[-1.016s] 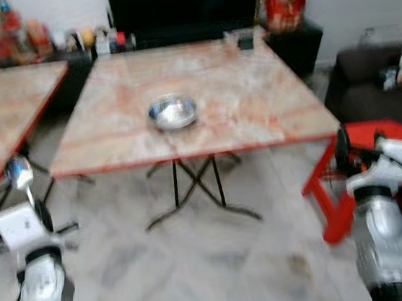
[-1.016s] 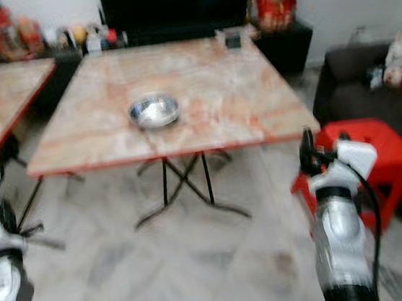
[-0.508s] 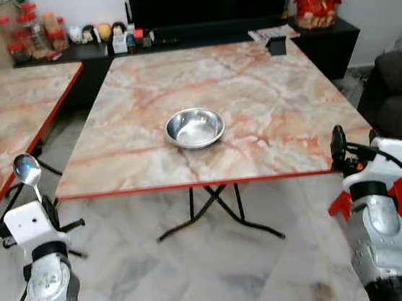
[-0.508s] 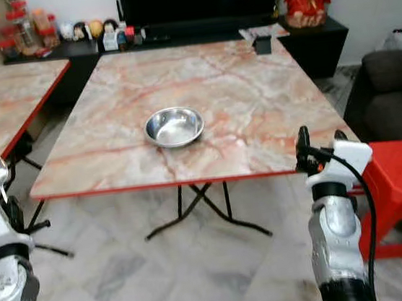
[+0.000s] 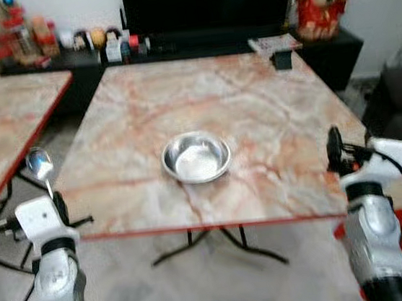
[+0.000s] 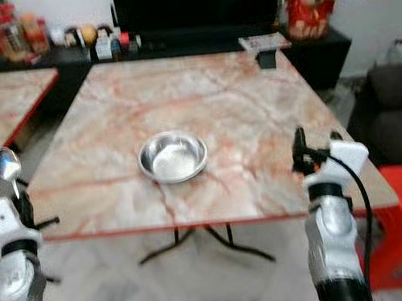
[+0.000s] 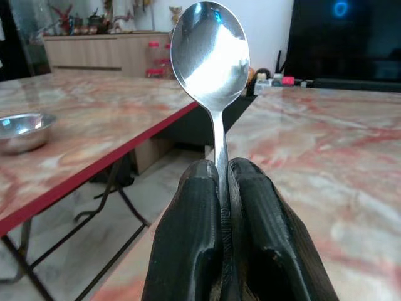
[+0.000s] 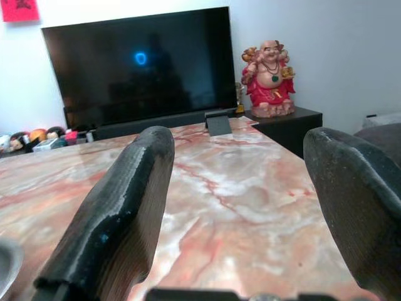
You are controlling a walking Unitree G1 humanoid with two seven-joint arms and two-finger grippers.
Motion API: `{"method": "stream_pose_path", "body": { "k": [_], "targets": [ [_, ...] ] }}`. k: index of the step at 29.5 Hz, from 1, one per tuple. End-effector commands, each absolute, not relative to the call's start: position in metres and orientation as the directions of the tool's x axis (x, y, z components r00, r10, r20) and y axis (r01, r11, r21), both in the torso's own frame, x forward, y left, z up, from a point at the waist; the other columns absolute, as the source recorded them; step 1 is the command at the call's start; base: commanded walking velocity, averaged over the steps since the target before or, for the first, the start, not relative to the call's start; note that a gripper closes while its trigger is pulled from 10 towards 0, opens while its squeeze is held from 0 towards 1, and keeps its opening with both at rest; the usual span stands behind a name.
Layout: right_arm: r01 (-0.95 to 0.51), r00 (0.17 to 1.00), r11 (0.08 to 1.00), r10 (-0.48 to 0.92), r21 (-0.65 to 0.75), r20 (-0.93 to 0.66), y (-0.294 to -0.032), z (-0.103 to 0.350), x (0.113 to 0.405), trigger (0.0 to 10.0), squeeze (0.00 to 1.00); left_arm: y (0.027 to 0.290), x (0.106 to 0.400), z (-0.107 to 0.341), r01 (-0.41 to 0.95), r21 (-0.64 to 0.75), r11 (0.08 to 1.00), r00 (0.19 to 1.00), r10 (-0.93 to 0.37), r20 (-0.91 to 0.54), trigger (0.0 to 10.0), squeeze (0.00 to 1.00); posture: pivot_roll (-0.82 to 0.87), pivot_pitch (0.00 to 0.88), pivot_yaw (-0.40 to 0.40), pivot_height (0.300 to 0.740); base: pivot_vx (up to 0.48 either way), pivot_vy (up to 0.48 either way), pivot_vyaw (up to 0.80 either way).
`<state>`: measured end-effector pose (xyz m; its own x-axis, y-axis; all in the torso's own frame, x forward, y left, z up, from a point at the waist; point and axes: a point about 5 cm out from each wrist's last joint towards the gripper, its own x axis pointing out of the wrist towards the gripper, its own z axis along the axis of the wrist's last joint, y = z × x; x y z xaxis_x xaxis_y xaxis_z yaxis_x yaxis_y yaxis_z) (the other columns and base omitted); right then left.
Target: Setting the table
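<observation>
1. The spoon (image 7: 211,59) stands upright, bowl up, its handle pinched tight in the left gripper (image 7: 223,188) near the table's (image 5: 254,108) left front corner.
2. The steel bowl (image 5: 196,157) sits mid-table.
3. The right gripper (image 8: 238,207) hovers wide apart, holding nothing.
4. Best approach: lower the spoon flat just beside the bowl before releasing.
</observation>
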<state>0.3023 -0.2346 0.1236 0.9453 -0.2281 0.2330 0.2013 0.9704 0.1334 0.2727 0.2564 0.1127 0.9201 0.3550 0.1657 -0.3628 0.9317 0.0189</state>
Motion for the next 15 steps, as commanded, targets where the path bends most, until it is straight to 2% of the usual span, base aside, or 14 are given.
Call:
{"method": "stream_pose_path", "body": {
  "k": [1,5,15],
  "targets": [
    [0.213,0.941,0.969,-0.238,0.126,0.24,-0.239,0.125,0.3,10.0,0.0,0.246,0.277,0.117,-0.316,0.012,0.949,0.935,0.31,0.175,10.0,0.0,0.01,0.0,-0.009,0.74,0.356,0.0,0.0],
    [0.213,0.942,0.968,-0.24,0.134,0.235,-0.236,0.123,0.3,10.0,0.0,0.24,0.276,0.116,-0.286,0.012,0.958,0.946,0.281,0.161,10.0,0.0,0.01,0.0,-0.003,0.74,0.33,0.0,0.0],
    [0.216,0.945,0.966,-0.243,0.138,0.221,-0.236,0.119,0.299,10.0,0.0,0.219,0.274,0.109,-0.159,-0.022,0.987,0.983,0.161,0.089,10.0,0.0,0.01,0.0,-0.001,0.74,0.0,0.0,0.0]
  ]
}}
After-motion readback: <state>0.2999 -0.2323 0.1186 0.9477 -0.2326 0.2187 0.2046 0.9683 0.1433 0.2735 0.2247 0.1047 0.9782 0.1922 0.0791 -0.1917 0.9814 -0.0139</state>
